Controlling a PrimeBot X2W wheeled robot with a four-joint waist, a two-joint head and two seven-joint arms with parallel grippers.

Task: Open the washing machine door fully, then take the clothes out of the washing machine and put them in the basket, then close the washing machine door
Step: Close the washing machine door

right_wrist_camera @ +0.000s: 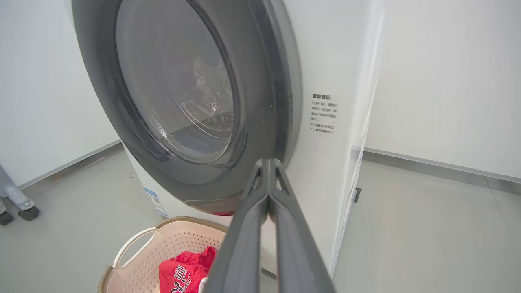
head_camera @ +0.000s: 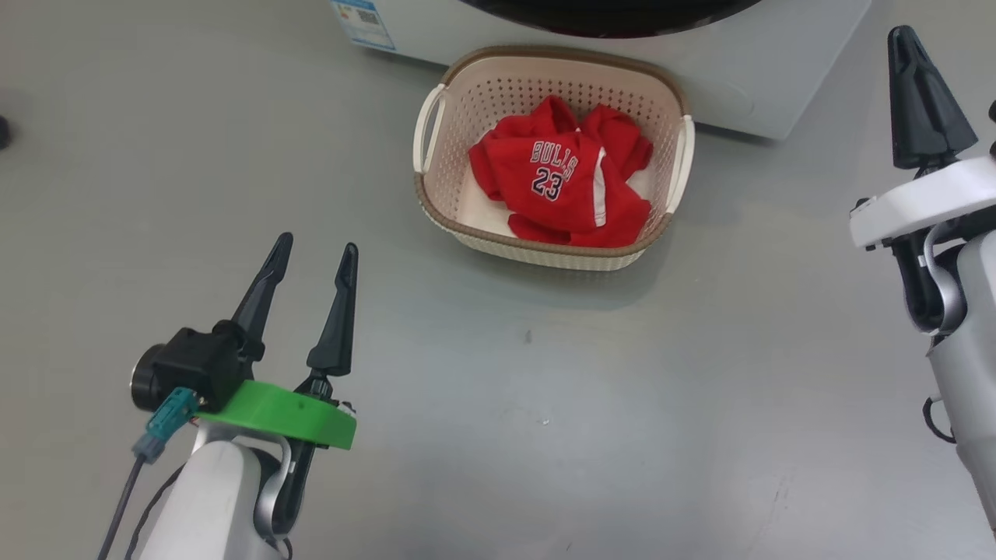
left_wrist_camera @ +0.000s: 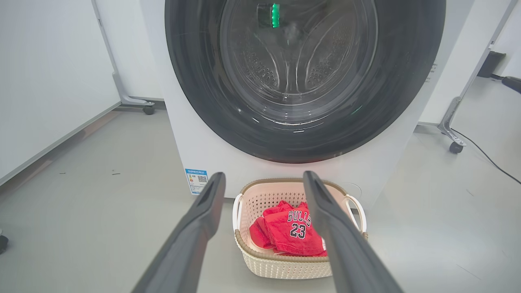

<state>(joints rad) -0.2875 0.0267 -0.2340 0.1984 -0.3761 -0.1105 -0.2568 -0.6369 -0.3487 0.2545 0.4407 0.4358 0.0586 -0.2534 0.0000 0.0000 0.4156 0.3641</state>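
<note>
Red clothes [head_camera: 560, 183] lie bunched in the basket [head_camera: 545, 56], which stands on the floor [head_camera: 545, 373] just before the washer [head_camera: 747, 70]; its door [left_wrist_camera: 195, 101] sits shut against the front. Left gripper [head_camera: 315, 249]: fingers spread, empty. Right gripper [head_camera: 903, 35]: fingers pressed together, holding nothing

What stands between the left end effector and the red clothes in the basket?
Nothing visible does. The left end effector is open and empty, and bare floor lies between it and the basket. The clothes lie uncovered inside it, open from above.
</note>
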